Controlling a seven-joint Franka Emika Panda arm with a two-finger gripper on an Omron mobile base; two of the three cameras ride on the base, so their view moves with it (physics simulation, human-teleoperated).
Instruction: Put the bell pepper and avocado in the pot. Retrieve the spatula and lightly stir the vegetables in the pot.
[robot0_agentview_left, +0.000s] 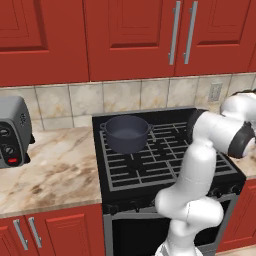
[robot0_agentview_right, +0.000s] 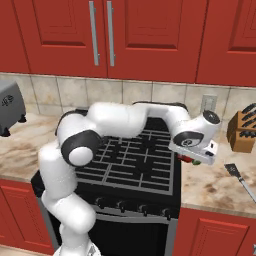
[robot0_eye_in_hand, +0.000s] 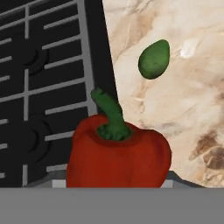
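Since the bell pepper (robot0_eye_in_hand: 118, 159) is smooth, rounded and fairly light, it wants a grip across its broad body, not the thin stem; it is held between the gripper's fingers, lifted above the counter (robot0_eye_in_hand: 183, 109)

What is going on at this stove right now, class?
The robot arm has reached to the counter right of the stove, its gripper holding the bell pepper in the air, above the stove's edge. The avocado lies on the marble counter a little farther off. The pot stands empty on the stove's back left burner. The spatula lies untouched on the counter near the knife block.
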